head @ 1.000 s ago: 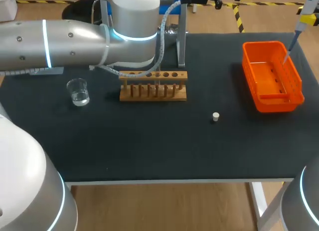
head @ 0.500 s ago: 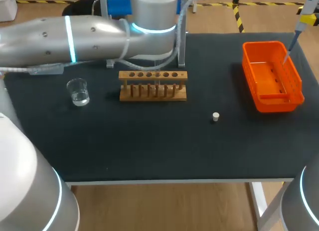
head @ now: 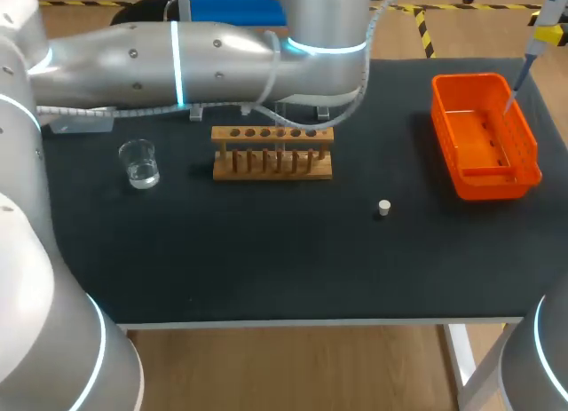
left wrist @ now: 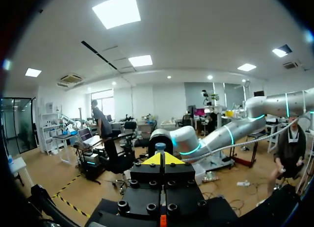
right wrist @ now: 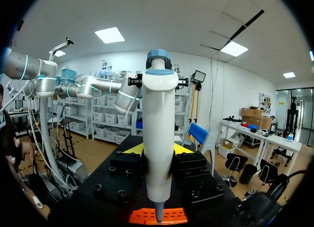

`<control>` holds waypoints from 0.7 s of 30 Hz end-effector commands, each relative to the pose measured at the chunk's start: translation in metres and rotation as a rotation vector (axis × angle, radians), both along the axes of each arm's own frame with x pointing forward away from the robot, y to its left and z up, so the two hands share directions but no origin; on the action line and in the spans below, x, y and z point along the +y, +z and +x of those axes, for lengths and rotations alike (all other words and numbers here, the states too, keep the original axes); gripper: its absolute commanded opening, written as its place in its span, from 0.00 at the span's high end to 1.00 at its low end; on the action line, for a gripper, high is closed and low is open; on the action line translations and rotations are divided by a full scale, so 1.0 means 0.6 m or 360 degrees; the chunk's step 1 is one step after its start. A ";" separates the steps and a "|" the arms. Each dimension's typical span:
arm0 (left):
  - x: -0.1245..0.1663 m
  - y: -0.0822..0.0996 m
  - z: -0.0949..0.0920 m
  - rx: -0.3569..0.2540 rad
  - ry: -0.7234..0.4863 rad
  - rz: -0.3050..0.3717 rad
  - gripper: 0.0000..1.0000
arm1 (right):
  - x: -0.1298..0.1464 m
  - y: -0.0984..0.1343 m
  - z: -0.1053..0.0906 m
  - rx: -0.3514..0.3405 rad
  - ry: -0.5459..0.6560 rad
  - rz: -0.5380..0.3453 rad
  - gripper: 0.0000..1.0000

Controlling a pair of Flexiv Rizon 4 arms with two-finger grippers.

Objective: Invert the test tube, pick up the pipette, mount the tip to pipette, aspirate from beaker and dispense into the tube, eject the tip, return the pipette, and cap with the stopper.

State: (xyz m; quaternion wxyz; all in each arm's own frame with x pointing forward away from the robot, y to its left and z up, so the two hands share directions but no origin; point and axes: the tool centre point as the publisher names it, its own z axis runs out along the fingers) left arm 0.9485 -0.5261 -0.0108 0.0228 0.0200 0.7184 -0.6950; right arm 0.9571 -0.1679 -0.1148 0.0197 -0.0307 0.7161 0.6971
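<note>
Pipette [right wrist: 159,138], white with a blue cap, is pinched by the right gripper [right wrist: 158,149], its tip over the orange bin [head: 495,189] at the table's [head: 266,260] 2 o'clock. Left gripper [left wrist: 160,159] (its arm crosses behind the rack) is shut and empty. Beaker [head: 139,162] sits at 9 o'clock of the wooden rack [head: 272,152], stopper [head: 383,208] at 4 o'clock.
</note>
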 end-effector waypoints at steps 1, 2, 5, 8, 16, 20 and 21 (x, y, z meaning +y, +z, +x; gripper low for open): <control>-0.032 -0.010 0.007 0.0002 -0.0009 -0.0030 1.00 | 0.000 0.002 -0.001 0.0000 -0.0002 -0.0005 1.00; -0.037 -0.012 0.007 0.0003 -0.0022 -0.0040 1.00 | 0.000 0.002 -0.001 0.0000 -0.0002 -0.0005 1.00; -0.047 -0.014 0.007 0.0009 -0.0032 -0.0046 1.00 | 0.000 0.002 -0.001 0.0000 -0.0002 -0.0005 1.00; -0.055 -0.016 0.006 0.0012 -0.0039 -0.0060 1.00 | 0.000 0.002 -0.001 0.0000 -0.0002 -0.0005 1.00; -0.067 -0.020 0.005 0.0030 -0.0055 -0.0071 1.00 | 0.000 0.002 -0.001 0.0000 -0.0002 -0.0005 1.00; -0.071 -0.020 0.003 0.0034 -0.0065 -0.0078 1.00 | 0.000 0.002 -0.001 0.0000 -0.0002 -0.0005 1.00; -0.072 -0.020 0.002 0.0039 -0.0066 -0.0075 1.00 | 0.000 0.002 -0.001 0.0000 -0.0002 -0.0005 1.00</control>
